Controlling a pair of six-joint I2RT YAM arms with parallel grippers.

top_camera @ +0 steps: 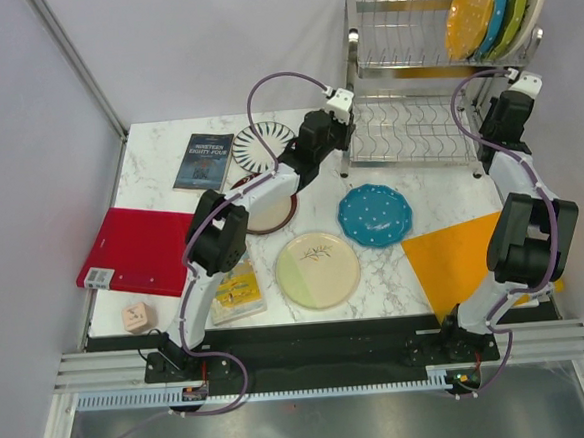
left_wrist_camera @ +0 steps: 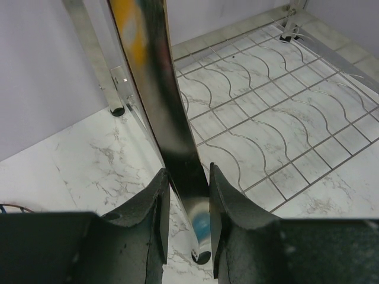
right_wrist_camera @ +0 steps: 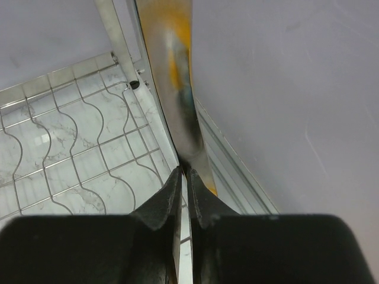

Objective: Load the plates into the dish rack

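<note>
The steel dish rack [top_camera: 406, 131] stands at the back right, with several plates [top_camera: 486, 10] upright in its upper shelf. My left gripper [top_camera: 344, 125] is shut on the rack's front-left leg [left_wrist_camera: 160, 89], one finger on each side [left_wrist_camera: 188, 174]. My right gripper [top_camera: 500, 104] is shut on the thin edge of the rack's right leg [right_wrist_camera: 177, 89], fingertips nearly together [right_wrist_camera: 187, 171]. On the table lie the striped plate [top_camera: 264, 146], the maroon-rimmed plate [top_camera: 272, 215] partly under my left arm, the teal dotted plate [top_camera: 374, 214] and the cream-and-green plate [top_camera: 318, 269].
A red board [top_camera: 139, 252] lies at the left and an orange board [top_camera: 465, 257] at the front right. A dark book [top_camera: 204, 161], a small yellow book [top_camera: 239, 288] and a pink cube [top_camera: 135, 316] lie on the left. The wall stands close behind and right of the rack.
</note>
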